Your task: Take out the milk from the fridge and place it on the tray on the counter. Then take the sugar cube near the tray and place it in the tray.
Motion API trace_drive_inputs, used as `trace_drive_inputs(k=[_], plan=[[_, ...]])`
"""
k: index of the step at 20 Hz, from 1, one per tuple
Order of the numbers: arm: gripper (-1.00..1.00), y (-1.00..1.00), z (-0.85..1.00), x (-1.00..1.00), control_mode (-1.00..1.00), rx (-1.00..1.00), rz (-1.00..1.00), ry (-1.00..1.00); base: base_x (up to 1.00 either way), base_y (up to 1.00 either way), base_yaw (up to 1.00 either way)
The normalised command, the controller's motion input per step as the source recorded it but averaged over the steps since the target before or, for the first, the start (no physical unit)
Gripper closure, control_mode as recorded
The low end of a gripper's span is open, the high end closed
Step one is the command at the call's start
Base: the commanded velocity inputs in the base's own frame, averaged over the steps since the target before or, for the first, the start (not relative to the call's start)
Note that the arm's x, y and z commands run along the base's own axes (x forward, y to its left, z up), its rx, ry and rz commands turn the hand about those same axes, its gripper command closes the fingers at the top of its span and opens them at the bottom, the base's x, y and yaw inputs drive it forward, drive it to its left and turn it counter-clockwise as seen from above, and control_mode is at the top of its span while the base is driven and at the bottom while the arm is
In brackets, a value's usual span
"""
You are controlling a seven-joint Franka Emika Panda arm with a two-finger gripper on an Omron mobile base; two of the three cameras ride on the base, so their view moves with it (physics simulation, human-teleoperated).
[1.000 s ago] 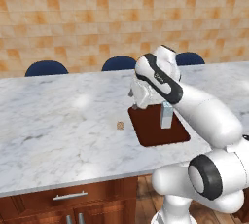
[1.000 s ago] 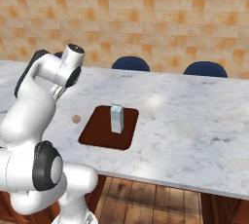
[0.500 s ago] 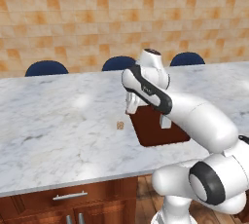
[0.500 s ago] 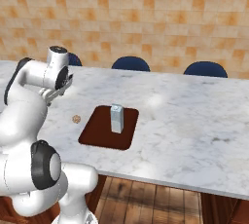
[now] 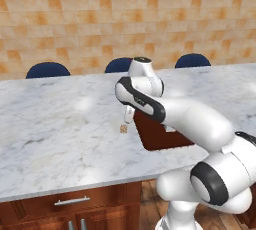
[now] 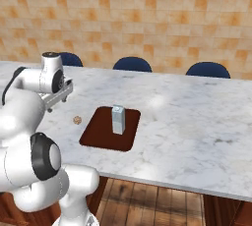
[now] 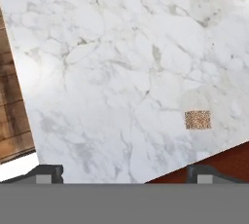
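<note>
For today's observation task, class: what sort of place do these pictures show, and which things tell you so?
Most likely a kitchen with an island or breakfast bar: a long marble counter over wood cabinets, blue chairs behind it, a tiled wall, and a milk carton on a tray.

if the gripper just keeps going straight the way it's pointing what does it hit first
Probably bare counter. The open gripper points down at the marble, with the sugar cube off to one side of its line, near the tray corner, so it would likely miss the cube.
</note>
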Motion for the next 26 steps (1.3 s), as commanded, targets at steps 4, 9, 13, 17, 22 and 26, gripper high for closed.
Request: trace_drive_inputs(k=[4,9,13,17,22,26], plan=[[-1.0,-0.19,-0.29,0.2,-1.0,0.0,0.0,0.01,0.0,0.0,0.0],[-1.0,-0.03,-0.39,0.28,-1.0,-0.05,0.0,0.05,0.0,0.0,0.0],[-1.0,0.0,-0.42,0.37,-1.0,-0.11,0.0,0.05,0.0,0.0,0.0],[-1.0,0.0,-0.31,0.4,-1.0,-0.06,0.0,0.06,0.0,0.0,0.0],[-1.0,0.0,-0.24,0.47,-1.0,-0.06,-0.01,0.02,0.0,0.0,0.0],[-1.0,0.0,-0.42,0.33,-1.0,-0.01,0.0,0.0,0.0,0.0,0.0]])
